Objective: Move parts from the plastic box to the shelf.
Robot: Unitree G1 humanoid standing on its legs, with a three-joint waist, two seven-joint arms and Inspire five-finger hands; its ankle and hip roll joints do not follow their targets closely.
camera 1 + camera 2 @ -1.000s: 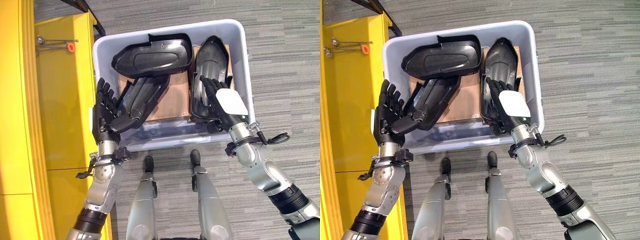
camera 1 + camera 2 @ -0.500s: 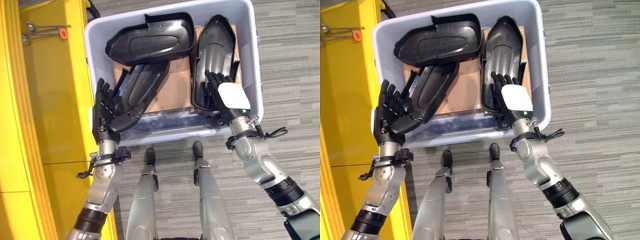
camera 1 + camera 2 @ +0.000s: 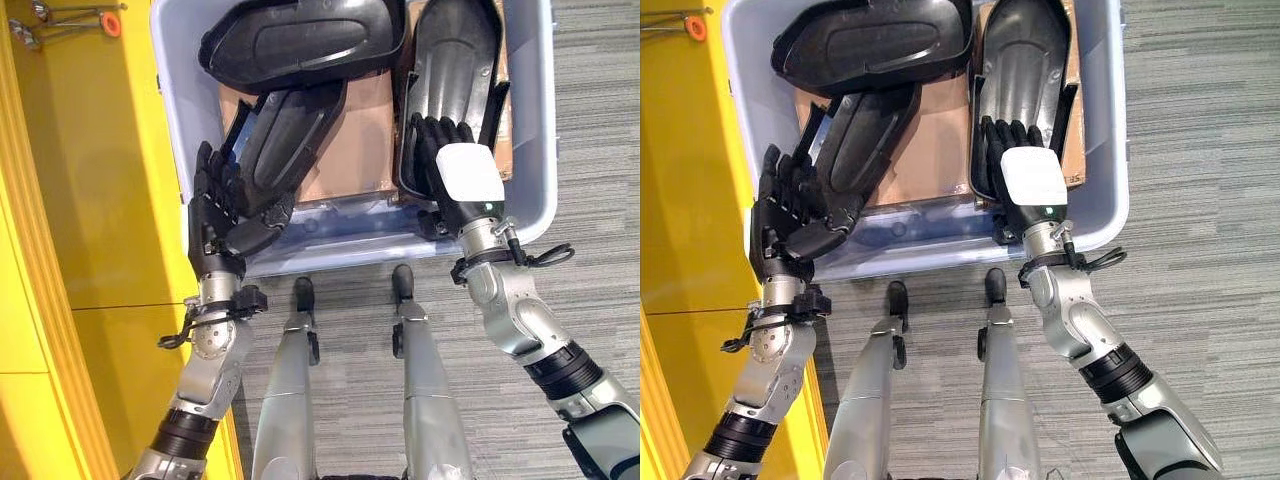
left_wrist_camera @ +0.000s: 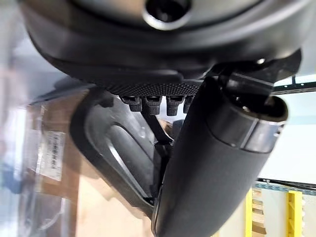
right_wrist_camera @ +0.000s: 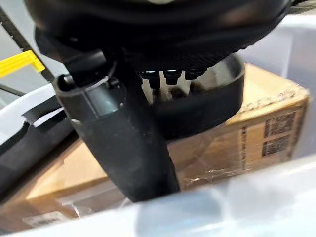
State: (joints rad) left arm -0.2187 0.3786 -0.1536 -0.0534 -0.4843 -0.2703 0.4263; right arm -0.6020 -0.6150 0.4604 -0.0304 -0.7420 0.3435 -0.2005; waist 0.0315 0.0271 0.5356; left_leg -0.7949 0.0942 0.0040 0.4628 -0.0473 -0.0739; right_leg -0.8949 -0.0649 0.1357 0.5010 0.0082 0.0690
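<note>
A pale plastic box [image 3: 350, 245] holds three black moulded parts on cardboard. A wide part [image 3: 300, 40] lies at the far left, a slanted part [image 3: 285, 135] below it, and a long part [image 3: 455, 60] on the right. My left hand [image 3: 215, 215] is at the box's near left corner, open, with straight fingers beside the slanted part [image 4: 116, 148] and its thumb [image 4: 212, 168] against that part's near end. My right hand [image 3: 465, 175] is open, its fingers resting on the near end of the long part [image 5: 207, 111].
The yellow shelf [image 3: 90, 200] runs along the left, close to the box's left wall. A metal fitting with a red tip [image 3: 105, 22] lies on it at the far end. Grey carpet [image 3: 590, 300] spreads to the right and near side.
The camera has tilted down, so the box sits higher in view. Both hands have come down lower.
</note>
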